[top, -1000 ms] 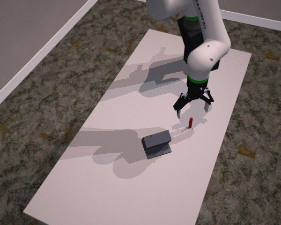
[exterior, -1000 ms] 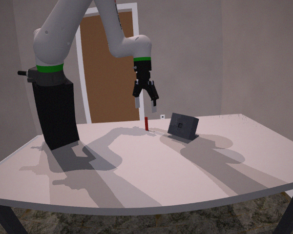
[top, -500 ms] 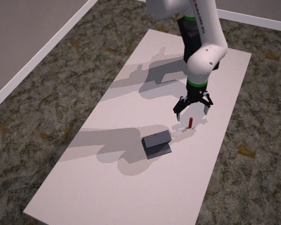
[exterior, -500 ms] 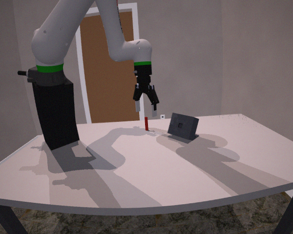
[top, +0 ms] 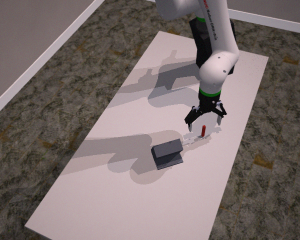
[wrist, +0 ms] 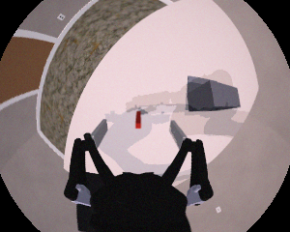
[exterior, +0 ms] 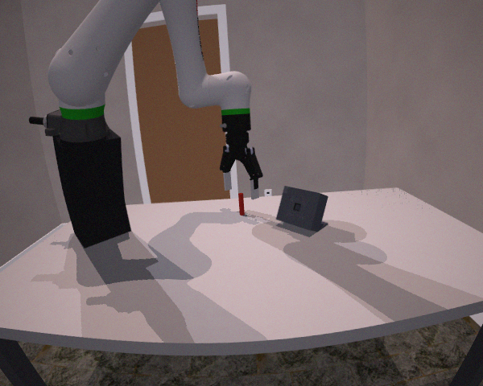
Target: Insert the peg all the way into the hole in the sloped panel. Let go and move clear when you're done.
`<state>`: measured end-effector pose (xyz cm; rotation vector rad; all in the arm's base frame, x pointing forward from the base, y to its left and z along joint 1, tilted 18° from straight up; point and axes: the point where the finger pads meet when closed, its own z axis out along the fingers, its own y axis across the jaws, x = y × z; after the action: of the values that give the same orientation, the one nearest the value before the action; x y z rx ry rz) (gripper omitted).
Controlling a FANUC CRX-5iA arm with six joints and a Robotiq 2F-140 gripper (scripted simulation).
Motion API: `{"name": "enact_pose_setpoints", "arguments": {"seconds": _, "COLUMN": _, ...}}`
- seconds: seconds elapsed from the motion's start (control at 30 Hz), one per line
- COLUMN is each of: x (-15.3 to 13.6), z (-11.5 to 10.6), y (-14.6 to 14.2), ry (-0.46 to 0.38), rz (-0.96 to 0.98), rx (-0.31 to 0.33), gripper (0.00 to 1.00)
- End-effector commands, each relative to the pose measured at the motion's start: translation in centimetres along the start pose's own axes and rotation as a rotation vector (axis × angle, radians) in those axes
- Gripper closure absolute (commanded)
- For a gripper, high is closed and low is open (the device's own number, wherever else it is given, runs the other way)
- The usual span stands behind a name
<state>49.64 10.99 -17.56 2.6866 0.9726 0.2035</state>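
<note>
Jaws: spread to their full width, with nothing between them. The gripper [top: 204, 124] was pointed down at the bench [top: 134, 196], its fingertips [exterior: 227, 181] held above the surface and clear of every object.

Peg [top: 203, 130]: red, short, cylindrical. It was found standing upright on the bench, directly below the gap between the jaws and untouched by either finger. In the exterior view the top of the peg [exterior: 241, 203] was seen just below the level of the fingertips. In the wrist view the peg [wrist: 139, 119] was framed between the two fingers, slightly left of centre.

Sloped panel [top: 167, 148]: a dark grey block on a thin base plate, resting on the bench near the peg but apart from it. A small square hole [exterior: 297, 206] was noted in its tilted face in the exterior view. The hole was not occupied by the peg. In the wrist view the panel [wrist: 211, 95] appeared to the right of the peg.

Arm [top: 217, 55]: white, with green rings at the joints, mounted on a black pedestal [exterior: 92, 195] at one end of the bench. Its shadows were cast across the bench top.

Surroundings: a mottled stone-patterned floor [top: 54, 103], grey walls, and a brown door [exterior: 179, 137] in a white frame behind the bench.
</note>
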Motion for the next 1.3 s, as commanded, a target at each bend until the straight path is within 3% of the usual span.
{"name": "enact_pose_setpoints", "arguments": {"seconds": 0.0, "x": 0.0, "z": 0.3, "y": 0.0, "ry": 0.001, "rz": 0.0, "rx": -0.001, "gripper": 0.0}}
{"name": "enact_pose_setpoints", "arguments": {"seconds": 0.37, "x": 0.0, "z": 1.3, "y": 0.0, "ry": 0.001, "rz": 0.0, "rx": -0.001, "gripper": 0.0}}
{"name": "enact_pose_setpoints", "arguments": {"seconds": 1.27, "x": 0.0, "z": 1.2, "y": 0.0, "ry": 0.001, "rz": 0.0, "rx": 0.0, "gripper": 0.41}}
